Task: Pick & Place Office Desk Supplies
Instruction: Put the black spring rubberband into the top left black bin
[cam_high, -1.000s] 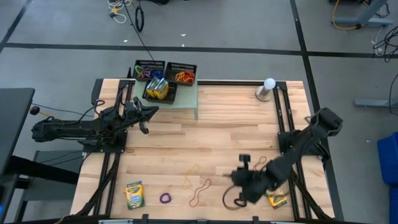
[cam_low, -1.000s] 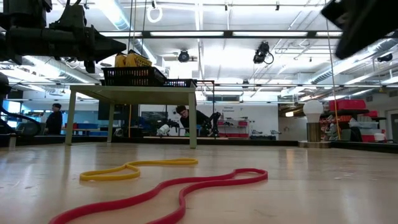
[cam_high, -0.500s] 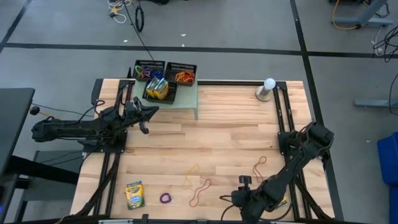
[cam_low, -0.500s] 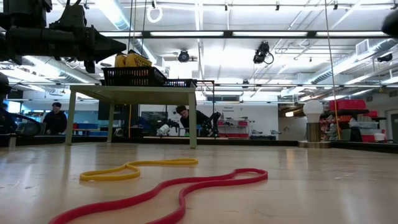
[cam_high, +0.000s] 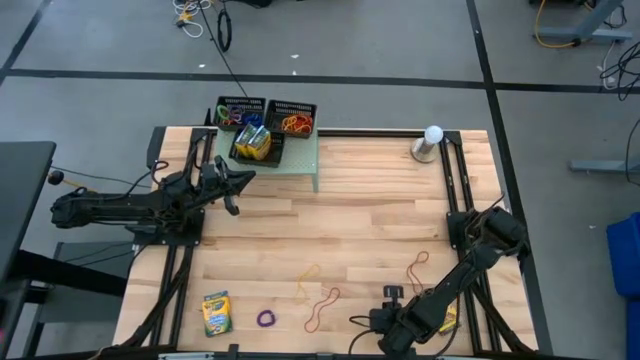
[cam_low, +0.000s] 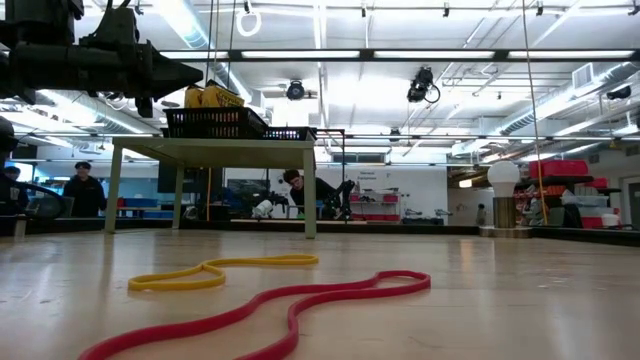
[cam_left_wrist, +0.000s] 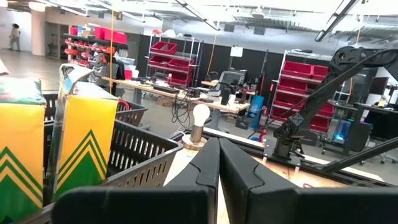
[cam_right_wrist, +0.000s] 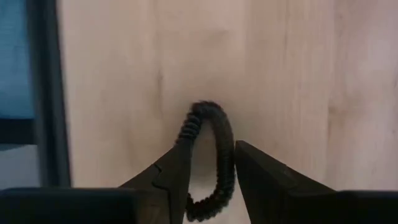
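We see the right pincer (cam_right_wrist: 211, 171) low at the worktop's (cam_right_wrist: 280, 74) six-o'clock edge, parted, a black rubber-band loop (cam_right_wrist: 214, 149) between its fingers (cam_right_wrist: 171, 171), ungripped.

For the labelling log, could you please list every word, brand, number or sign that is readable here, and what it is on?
No text can be read in any view.
Crayon box on the table: print too small.
Crayon boxes in the mesh tray: only green chevrons show, no words.
White sign in the room behind: blurred.
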